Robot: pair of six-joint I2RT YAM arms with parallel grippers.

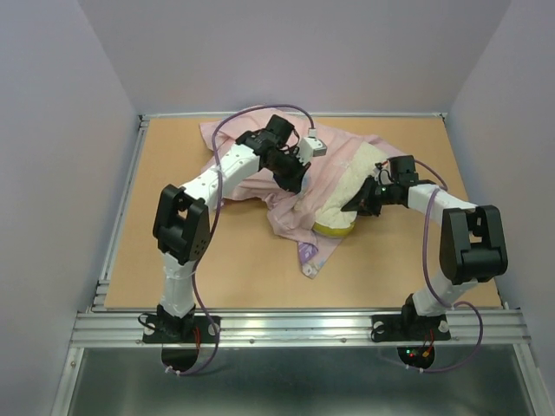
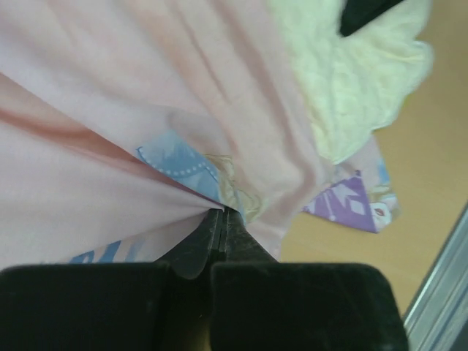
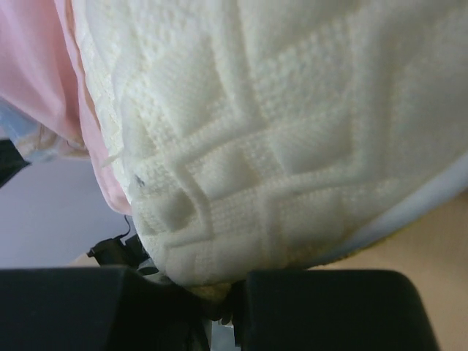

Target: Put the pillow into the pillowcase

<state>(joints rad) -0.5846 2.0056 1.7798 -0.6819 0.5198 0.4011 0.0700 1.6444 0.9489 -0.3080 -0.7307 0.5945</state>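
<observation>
The pink pillowcase (image 1: 260, 160) lies bunched at the back middle of the table, with a purple printed corner (image 1: 309, 256) toward the front. The cream pillow (image 1: 357, 178) lies partly inside it, its yellow band (image 1: 334, 230) showing at the front. My left gripper (image 1: 291, 179) is shut on a fold of the pillowcase (image 2: 146, 95), fingertips pinched together (image 2: 221, 213); the pillow (image 2: 358, 80) lies beyond. My right gripper (image 1: 360, 204) is at the pillow's right edge, and the textured pillow (image 3: 292, 124) fills its view. The gripper (image 3: 219, 300) is closed on the pillow's edge.
The wooden tabletop (image 1: 173, 243) shows bare to the left and front of the fabric. A metal rail (image 1: 295, 325) runs along the near edge, another along the left side (image 1: 121, 208). Grey walls enclose the back and sides. The table edge also shows in the left wrist view (image 2: 439, 285).
</observation>
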